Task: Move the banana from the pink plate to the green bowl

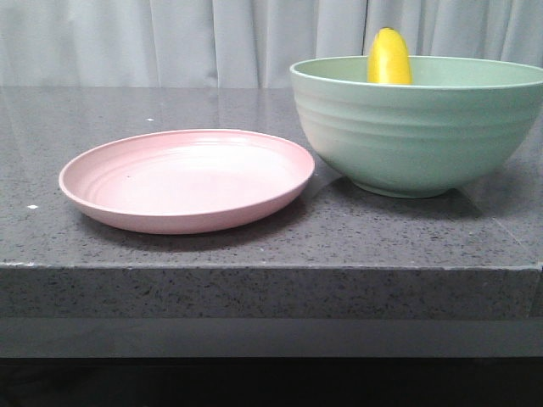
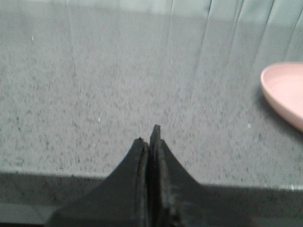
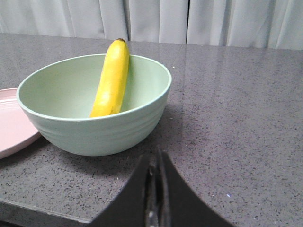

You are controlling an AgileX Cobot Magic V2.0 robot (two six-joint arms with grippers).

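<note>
The dark grey speckled stone surface point(image 1: 254, 254) carries both dishes close to its front edge, so either arm could reach them. On it, the large, deep, pale mint-green ridged bowl point(image 1: 416, 136) stands on the robot's right, just beside the shallow, round, pale pink plate point(image 1: 187, 180); their rims look near touching in the front view, which would keep the carry from one to the other short. The plate lies bare, nothing on it.

The smooth, bright yellow curved banana point(image 3: 111, 80) is in the bowl. It stands steeply, its lower end down in the bowl, its upper part leaning against the inner wall, and its dark-tipped top poking above the rim. The bowl is deep, and the banana props up instead of lying flat. Judged from this, the transfer looks done.

The right gripper point(image 3: 156, 158) sits well above the surface, apart from the bowl, its black fingers point(image 3: 166, 189) pressed together with nothing between them. The left gripper point(image 2: 150, 137) hangs over bare surface, well apart from the plate's edge, its fingers point(image 2: 135, 170) likewise clenched on nothing.
</note>
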